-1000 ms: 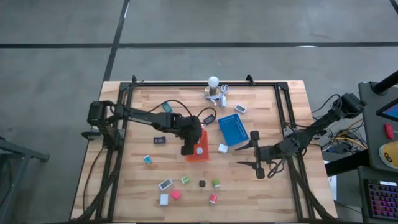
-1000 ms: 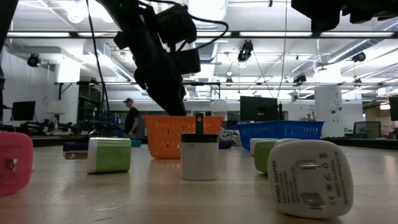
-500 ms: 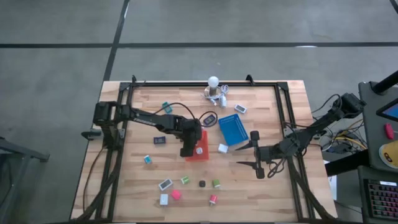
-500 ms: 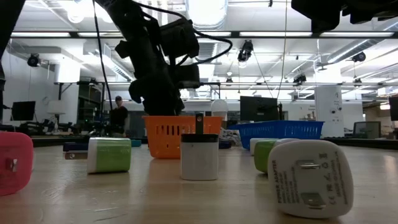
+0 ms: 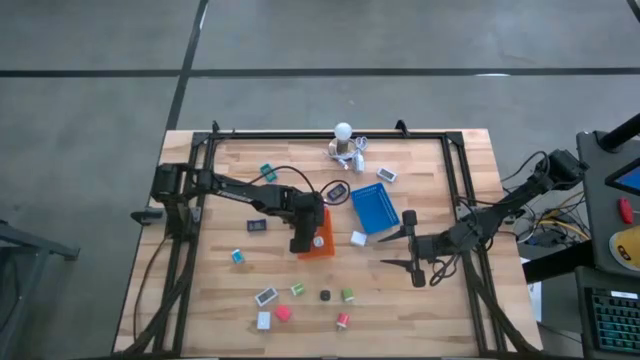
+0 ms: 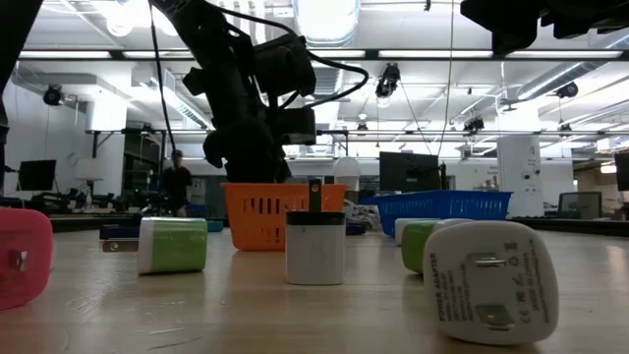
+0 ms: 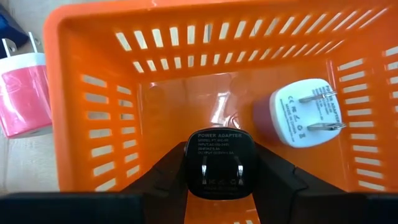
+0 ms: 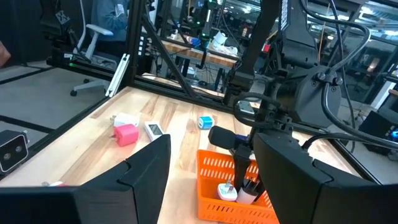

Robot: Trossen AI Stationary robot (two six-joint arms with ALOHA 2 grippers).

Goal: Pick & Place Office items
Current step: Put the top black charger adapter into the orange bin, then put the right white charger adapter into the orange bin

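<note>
Left claw [image 7: 214,186]: poised inside the mouth of the orange tray [image 7: 112,87], dark fingers [image 7: 168,171] clenched on a black power adapter [image 7: 217,163], a glossy rounded block with two metal prongs and white lettering on its face. In the high view this claw [image 5: 303,240] sits near the middle of the worktop [image 5: 420,300], over the orange tray [image 5: 322,243].

Orange tray: moulded plastic, rectangular, walls pierced with rows of slots. Contents: one white-faced plug [image 7: 297,112] with a pink body and two prongs, lying on the tray floor, apart from the held adapter.

Right claw [image 5: 412,245]: idle toward the right edge of the worktop, fingers spread wide, nothing between them.

Blue tray [image 5: 375,207]: slotted plastic, rectangular, just beside the orange tray on the side toward the right edge.

Loose office items, toward the near edge: pink block [image 5: 283,313], green blocks [image 5: 347,294], white blocks [image 5: 264,320], a small black piece [image 5: 325,295]. A teal piece [image 5: 238,256] lies toward the left edge, another teal piece [image 5: 268,172] toward the far edge. A white cube [image 5: 358,238] rests beside the blue tray.

White bulb cluster with cables [image 5: 346,143]: middle of the far edge.

Worktop: pale planked wood, bordered by a black metal frame [image 5: 205,150].

Low view: a white plug [image 6: 490,280] with prongs lies nearest, a white block [image 6: 314,246] and a green block [image 6: 173,244] stand before the orange tray [image 6: 260,214].
</note>
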